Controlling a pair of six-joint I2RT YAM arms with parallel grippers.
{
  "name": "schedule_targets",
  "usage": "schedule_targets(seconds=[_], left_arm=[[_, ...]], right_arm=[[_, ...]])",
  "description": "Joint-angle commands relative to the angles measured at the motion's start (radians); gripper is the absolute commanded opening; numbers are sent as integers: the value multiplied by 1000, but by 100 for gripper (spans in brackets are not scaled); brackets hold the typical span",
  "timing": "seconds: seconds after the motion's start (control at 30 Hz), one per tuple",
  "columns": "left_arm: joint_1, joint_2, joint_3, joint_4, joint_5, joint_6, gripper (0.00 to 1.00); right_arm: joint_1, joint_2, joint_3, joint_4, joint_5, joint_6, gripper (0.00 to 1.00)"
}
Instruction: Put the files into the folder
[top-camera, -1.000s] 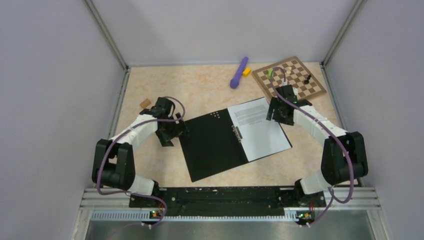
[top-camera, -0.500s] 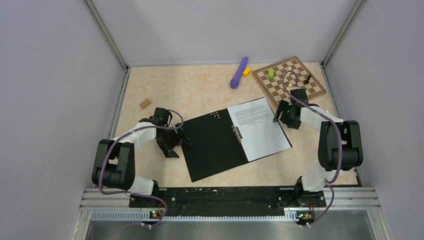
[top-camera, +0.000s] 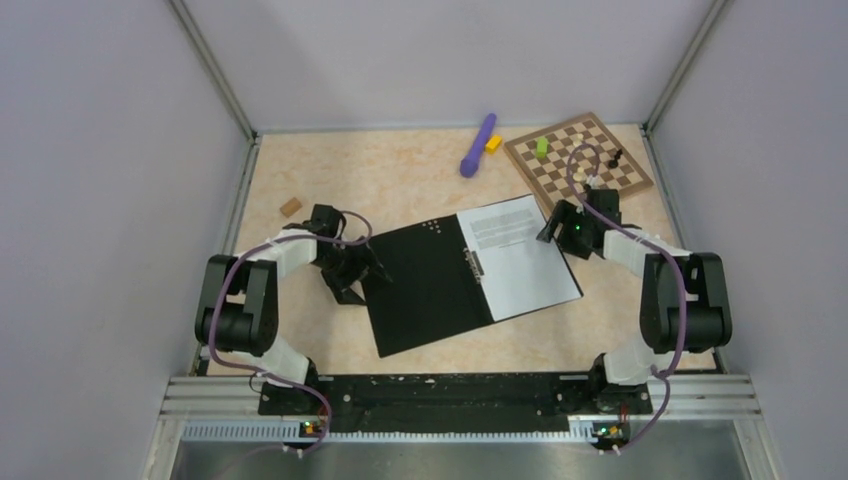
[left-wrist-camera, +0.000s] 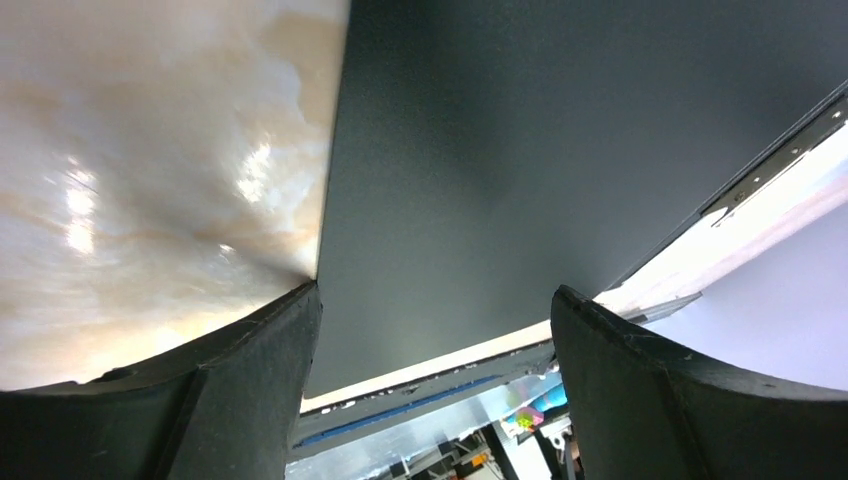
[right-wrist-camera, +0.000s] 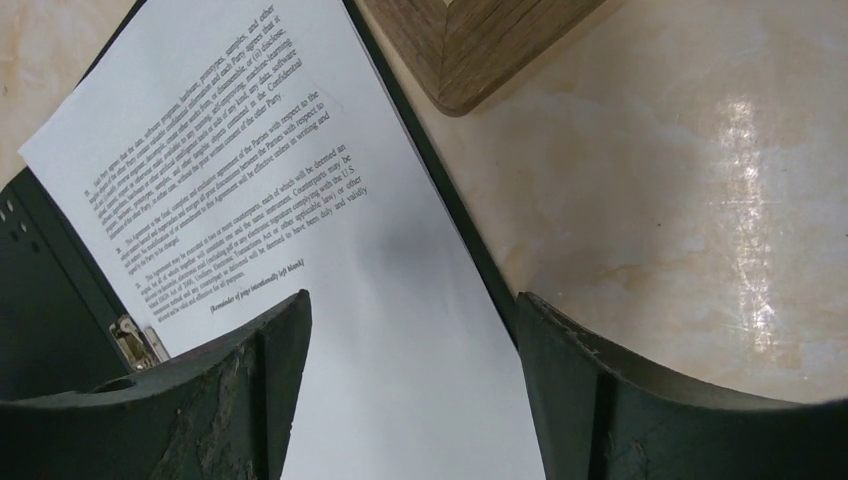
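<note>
The folder (top-camera: 425, 290) lies open with the files (top-camera: 520, 260) on its right half; left jaws and right jaws both gape, the left at the bare cover's free edge.

The open folder (top-camera: 425, 285) shows matte black inner faces. The files (top-camera: 520, 262) are white with blocks of small black print. The desk (top-camera: 400, 175) is beige with pale marbled veining. The chessboard (top-camera: 575, 168) is brown, checked light and dark, with a green piece (top-camera: 541, 147). A purple stick (top-camera: 478, 145) and a yellow block (top-camera: 493, 143) lie nearby.
</note>
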Motion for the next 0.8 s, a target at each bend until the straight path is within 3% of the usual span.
schedule_targets(seconds=[0.0,0.5,0.7,0.77], left_arm=[[40,52,61,93,-104,88,89],[99,60,248,-34,-133,191,89],[141,2,259,-123,-242,239,90],[197,11,246,-164,-211,269,90]], right_arm=[[19,-40,-96,-71,-158,73,73],[112,-219,-220,-79,-204,149,73],[112,-297,-137,-228,-60,79,73],[112,-297,-113,-274,-41,31,73]])
